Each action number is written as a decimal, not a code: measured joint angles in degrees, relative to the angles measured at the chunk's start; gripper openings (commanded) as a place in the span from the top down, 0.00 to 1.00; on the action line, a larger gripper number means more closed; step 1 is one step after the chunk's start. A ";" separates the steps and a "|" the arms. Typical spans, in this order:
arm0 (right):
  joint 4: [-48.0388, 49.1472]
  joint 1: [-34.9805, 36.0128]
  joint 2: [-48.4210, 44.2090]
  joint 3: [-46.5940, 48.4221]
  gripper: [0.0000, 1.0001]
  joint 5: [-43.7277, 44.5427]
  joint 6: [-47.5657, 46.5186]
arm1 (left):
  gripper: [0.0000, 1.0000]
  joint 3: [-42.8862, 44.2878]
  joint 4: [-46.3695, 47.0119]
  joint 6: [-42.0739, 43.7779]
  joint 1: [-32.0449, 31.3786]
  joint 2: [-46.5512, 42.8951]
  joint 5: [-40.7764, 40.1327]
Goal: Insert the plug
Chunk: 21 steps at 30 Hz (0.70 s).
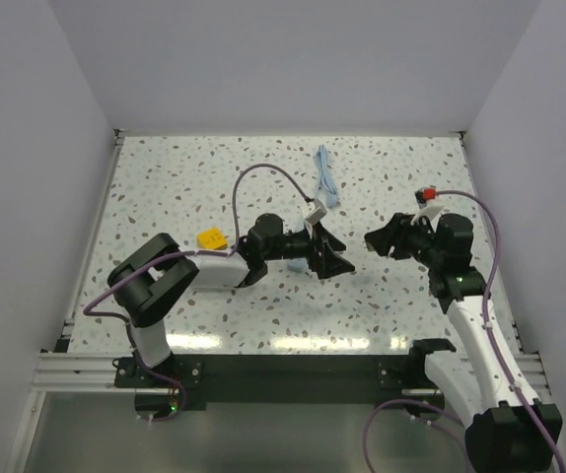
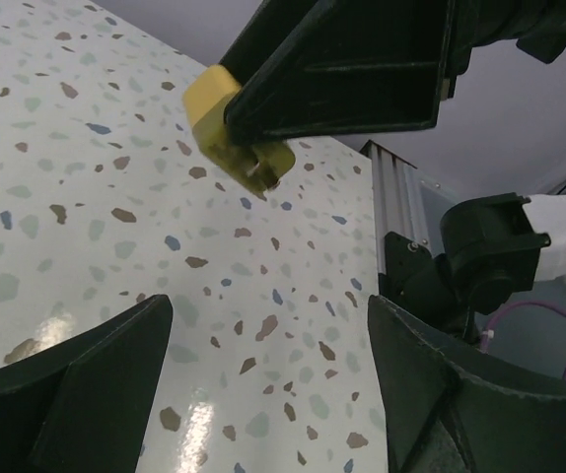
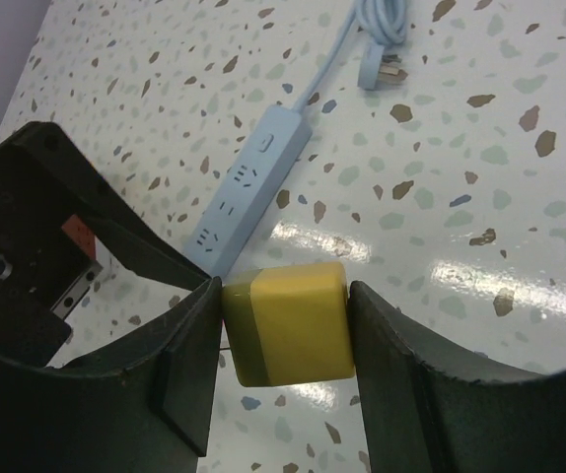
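**A:** plug status?

**B:** One yellow plug (image 3: 288, 325), pinched across its sides by the right gripper (image 1: 374, 239). The jaws are partly closed, with both inner faces flat on it. It's held in the air over the table (image 3: 480, 197) and isn't in any socket.

**A:** strip?

**B:** One blue power strip (image 3: 253, 187), flat on the table, beyond the plug in the right wrist view. Three socket groups show, plus one switch. Its near end is hidden behind a gripper finger, so I can't tell the gap to the plug. One blue cable (image 3: 362, 30) leaves the far end and loops back. One cable plug (image 3: 384, 69) lies on the table at its end.

**A:** other arm?

**B:** The left gripper (image 2: 268, 325) is spread wide, with nothing between its fingers (image 2: 86, 384) and touching nothing. It faces the right gripper, near it but with a gap. In its wrist view the yellow plug sits beyond and above its fingertips.

**A:** anything else yellow?

**B:** One more yellow piece (image 1: 211, 237), on the table just beside the left arm (image 1: 214, 271) and well apart from both grippers. Too small to tell what it is.
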 measured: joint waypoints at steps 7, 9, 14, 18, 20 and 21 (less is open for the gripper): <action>-1.40 4.96 0.00 0.00 1.00 -0.44 -1.88 | 0.17 5.79 2.49 -3.43 -1.68 4.90 2.01; -1.51 6.10 0.02 0.00 1.00 -0.46 -2.25 | 0.18 6.58 3.06 -4.17 -1.66 5.51 2.21; -1.57 8.96 0.00 0.00 1.00 -0.44 -3.08 | 0.38 7.63 3.82 -5.40 -1.66 6.84 2.34; -1.53 10.16 -0.13 0.04 1.00 -0.07 -3.78 | 0.59 8.22 3.98 -6.38 -1.55 8.50 3.37; -1.66 10.40 -0.35 0.04 1.00 0.66 -4.42 | 0.65 8.26 4.04 -7.06 -1.51 9.18 4.11; -1.88 10.43 -0.55 0.04 1.00 1.14 -4.70 | 0.69 8.26 4.20 -7.32 -1.46 9.35 4.33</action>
